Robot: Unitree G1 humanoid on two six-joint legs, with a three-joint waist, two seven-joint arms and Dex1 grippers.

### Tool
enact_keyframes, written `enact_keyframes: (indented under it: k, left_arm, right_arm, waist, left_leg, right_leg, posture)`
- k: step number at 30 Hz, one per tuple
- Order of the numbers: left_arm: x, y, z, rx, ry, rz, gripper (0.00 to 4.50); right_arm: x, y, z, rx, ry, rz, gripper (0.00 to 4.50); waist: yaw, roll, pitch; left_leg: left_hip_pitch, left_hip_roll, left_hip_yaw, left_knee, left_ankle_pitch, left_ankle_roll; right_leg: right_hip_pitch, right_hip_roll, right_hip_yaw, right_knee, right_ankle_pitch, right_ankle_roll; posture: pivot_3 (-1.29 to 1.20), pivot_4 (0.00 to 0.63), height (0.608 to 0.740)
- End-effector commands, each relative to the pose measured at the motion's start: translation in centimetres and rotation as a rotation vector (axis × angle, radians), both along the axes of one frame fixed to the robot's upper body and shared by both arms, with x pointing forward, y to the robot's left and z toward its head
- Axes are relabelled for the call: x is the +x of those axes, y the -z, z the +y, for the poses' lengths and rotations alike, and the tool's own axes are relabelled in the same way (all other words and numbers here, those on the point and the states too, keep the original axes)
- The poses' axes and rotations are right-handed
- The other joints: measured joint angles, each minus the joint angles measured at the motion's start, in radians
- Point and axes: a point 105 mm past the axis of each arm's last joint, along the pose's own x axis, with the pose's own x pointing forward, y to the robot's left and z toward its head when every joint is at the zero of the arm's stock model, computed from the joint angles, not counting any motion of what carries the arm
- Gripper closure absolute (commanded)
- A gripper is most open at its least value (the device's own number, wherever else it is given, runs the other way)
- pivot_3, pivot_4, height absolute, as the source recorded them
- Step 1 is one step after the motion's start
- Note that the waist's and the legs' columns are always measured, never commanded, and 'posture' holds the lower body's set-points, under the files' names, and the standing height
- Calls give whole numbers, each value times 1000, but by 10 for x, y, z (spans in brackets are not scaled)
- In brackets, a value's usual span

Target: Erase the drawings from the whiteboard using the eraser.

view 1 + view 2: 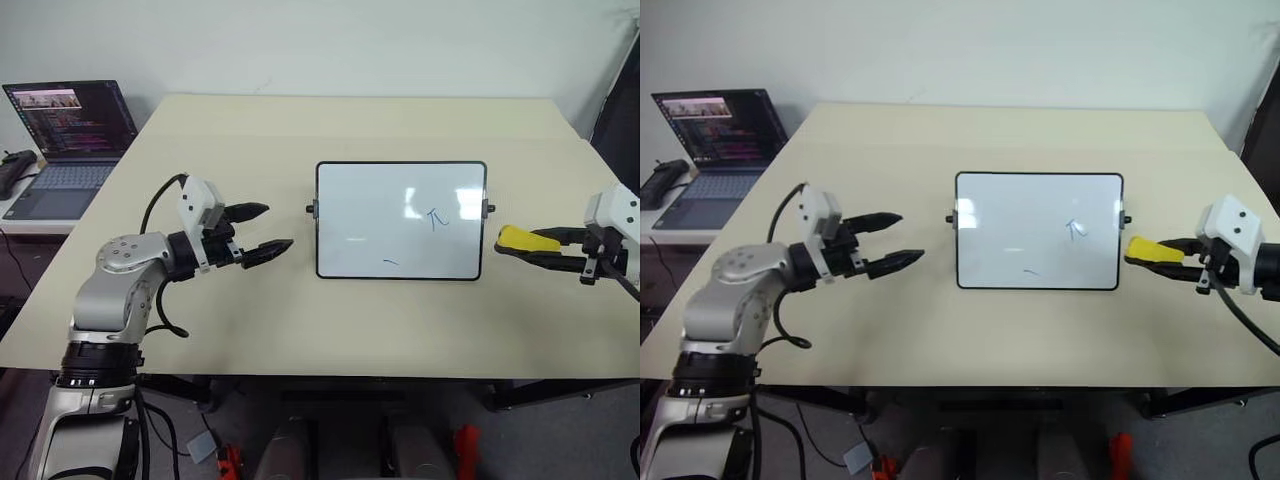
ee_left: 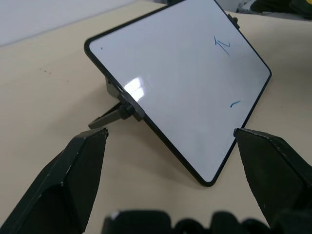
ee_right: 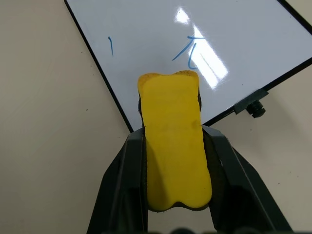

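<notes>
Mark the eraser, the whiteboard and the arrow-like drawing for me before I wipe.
eraser (image 3: 174,146), right wrist view, middle of its yellow face.
whiteboard (image 1: 360,215), left eye view, bare white surface left of centre.
arrow-like drawing (image 1: 436,217), left eye view, on the blue strokes.

We kept our left arm bent at the elbow, its forearm reaching inward over the desk (image 1: 300,340), with the left tool (image 1: 262,230) roughly level and its two black fingers (image 1: 247,211) spread wide apart, holding nothing. Our right arm came in from the far right edge, and the right tool (image 1: 545,250) pointed inward, its fingers clamped on the yellow eraser (image 1: 527,239).
</notes>
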Motion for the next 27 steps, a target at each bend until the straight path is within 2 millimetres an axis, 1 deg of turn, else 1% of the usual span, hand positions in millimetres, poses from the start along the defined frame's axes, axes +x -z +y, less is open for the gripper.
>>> enact_keyframes:
  k: [1,4,12,16,22,27]
  left_arm:
    - [-4,-16,-4,16,19,-70,0]
    - [-5,-18,-5,36,26,-80,0]
    - [-8,-32,-17,35,71,-120,0]
    - [-9,-36,-19,40,86,-130,0]
    - [-10,-36,-19,43,90,-125,0]
    - [-9,-35,-19,48,96,-123,0]
  right_arm:
    - [3,-15,4,-7,-22,-68,3371]
    - [5,-15,1,-15,-19,-70,3371]
    - [9,-18,5,-4,-32,-85,3371]
    - [6,-22,2,-6,-28,-84,3371]
    - [-6,-10,-17,-76,14,16,3371]
    - [-8,-12,-15,-79,5,12,3371]
  waist:
    - [1,0,0]
    - [5,0,0]
    - [7,0,0]
    - [7,0,0]
    - [8,0,0]
    - [4,0,0]
  left_leg:
    - [0,0,0,0,0,0]
    - [0,0,-1,0,0,0]
    - [0,-1,-1,0,0,0]
    - [0,-1,-1,0,0,0]
    - [0,-1,-1,0,0,0]
    - [0,-1,-1,0,0,0]
  right_leg:
    - [0,0,0,0,0,0]
    - [0,0,0,0,2,-4]
    - [0,0,0,0,3,-4]
    - [0,0,0,0,3,-4]
    - [0,-1,0,0,3,-5]
    - [0,0,0,1,3,-4]
  posture:
    - [0,150,740]
    - [0,150,740]
    - [0,150,740]
    - [0,150,740]
    - [0,150,740]
    - [0,150,740]
